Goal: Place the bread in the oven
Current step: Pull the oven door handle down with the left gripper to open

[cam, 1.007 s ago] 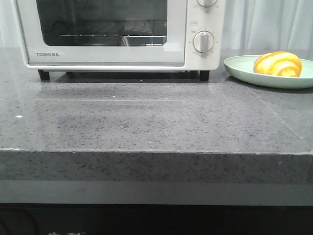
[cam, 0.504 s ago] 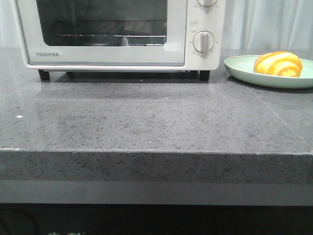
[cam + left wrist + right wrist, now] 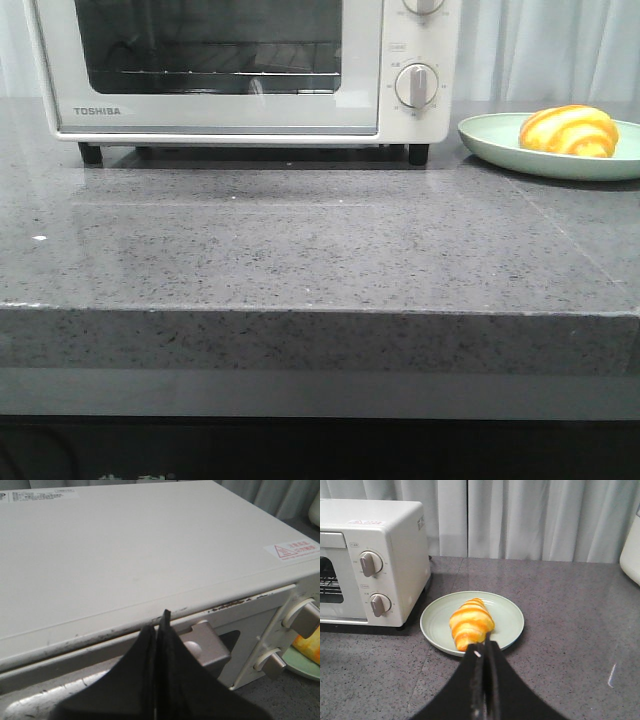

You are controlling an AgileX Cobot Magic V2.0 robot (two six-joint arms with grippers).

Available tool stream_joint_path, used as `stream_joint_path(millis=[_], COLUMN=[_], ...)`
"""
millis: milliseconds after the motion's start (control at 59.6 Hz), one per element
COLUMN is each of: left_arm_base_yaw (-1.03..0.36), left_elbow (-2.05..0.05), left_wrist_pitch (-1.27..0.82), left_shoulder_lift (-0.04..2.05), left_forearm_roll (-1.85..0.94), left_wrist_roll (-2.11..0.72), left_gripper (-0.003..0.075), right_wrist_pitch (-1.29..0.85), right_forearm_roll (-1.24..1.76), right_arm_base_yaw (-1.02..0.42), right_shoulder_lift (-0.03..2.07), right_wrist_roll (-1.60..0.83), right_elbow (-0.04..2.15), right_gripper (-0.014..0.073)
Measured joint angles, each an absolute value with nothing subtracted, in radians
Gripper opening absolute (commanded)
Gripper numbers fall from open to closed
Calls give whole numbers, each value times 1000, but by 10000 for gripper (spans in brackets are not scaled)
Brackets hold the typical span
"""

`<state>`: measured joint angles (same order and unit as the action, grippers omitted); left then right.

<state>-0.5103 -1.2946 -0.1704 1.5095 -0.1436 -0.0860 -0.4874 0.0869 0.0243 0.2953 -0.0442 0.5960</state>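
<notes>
White oven (image 3: 125,555), door closed; left gripper (image 3: 159,630), fingers pressed together, poised above its handle (image 3: 207,642). Right gripper (image 3: 484,652), likewise closed, aims toward bread (image 3: 470,621) on plate (image 3: 509,611).

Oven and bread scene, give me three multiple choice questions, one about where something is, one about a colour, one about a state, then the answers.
1. Where is the bread?
A. on the oven rack
B. on the plate, beside the oven
C. in the right gripper

2. What colour is the plate?
A. pale green
B. red
C. black

3. How is the oven door?
A. hanging wide open
B. taken off
C. shut

Answers:
1 B: the right wrist view shows the bread lying on the plate on the counter next to the oven's knob side.
2 A: both the front and right wrist views show a pale green plate.
3 C: in the front view the glass door stands upright and flush, with the rack seen behind it.
</notes>
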Motion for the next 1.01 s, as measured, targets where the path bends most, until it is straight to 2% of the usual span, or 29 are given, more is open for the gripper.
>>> stream_joint_path(millis=[352, 789, 1007], left_arm_base_yaw=[-510, -519, -552], left_elbow=[-1313, -1319, -1299], left_wrist_pitch=[-295, -676, -734], left_shoulder_lift=[1505, 1423, 1360], left_forearm_roll=[-173, -296, -295], left_wrist_roll=[-86, -86, -86], left_gripper=[-20, -20, -20], right_wrist_pitch=[-487, -487, -487], right_forearm_roll=[87, 87, 87], right_arm_base_yaw=[24, 24, 24], right_shoulder_lift=[295, 295, 295], right_wrist_roll=[-44, -44, -44], right_elbow=[596, 596, 596], right_gripper=[-67, -67, -67])
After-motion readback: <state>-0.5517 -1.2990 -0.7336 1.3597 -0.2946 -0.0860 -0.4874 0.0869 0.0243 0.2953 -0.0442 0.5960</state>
